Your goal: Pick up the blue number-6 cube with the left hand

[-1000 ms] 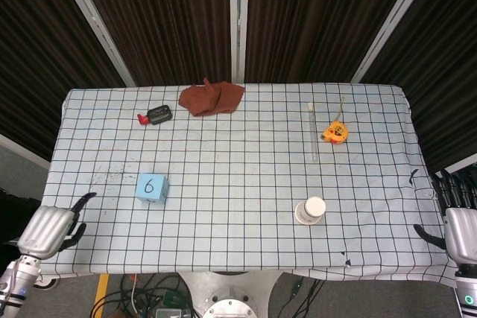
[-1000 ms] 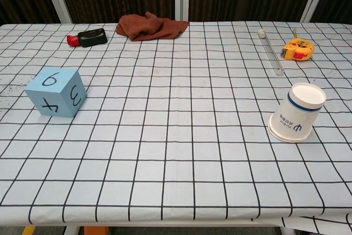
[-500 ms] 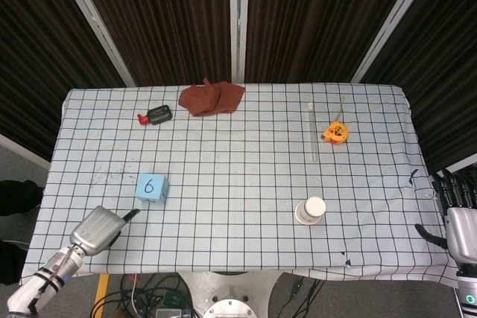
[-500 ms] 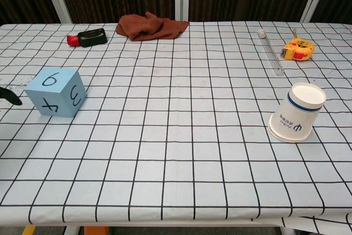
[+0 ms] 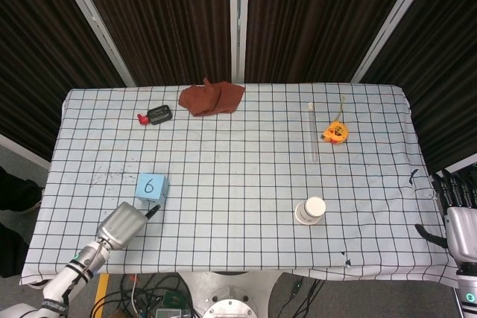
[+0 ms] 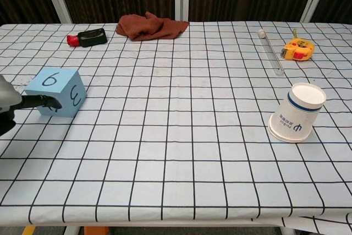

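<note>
The blue number-6 cube (image 5: 151,186) sits on the checked tablecloth at the front left, its 6 face up. In the chest view the cube (image 6: 58,92) shows a 3 on its right side. My left hand (image 5: 123,223) hovers just in front of the cube, holding nothing, with one dark fingertip reaching to the cube's near edge. At the chest view's left edge the left hand (image 6: 10,102) shows a finger lying across the cube's front face. My right hand (image 5: 459,230) hangs off the table's right edge, fingers spread and empty.
An upside-down paper cup (image 5: 310,211) stands at the front right. Behind it lie a glass tube (image 5: 312,130) and an orange tape measure (image 5: 335,132). A brown cloth (image 5: 212,97) and a black-and-red object (image 5: 156,115) are at the back.
My left hand has come in from the table's left front corner to the cube's near side, its fingertip now at the cube. The right hand and the cube have stayed put.
</note>
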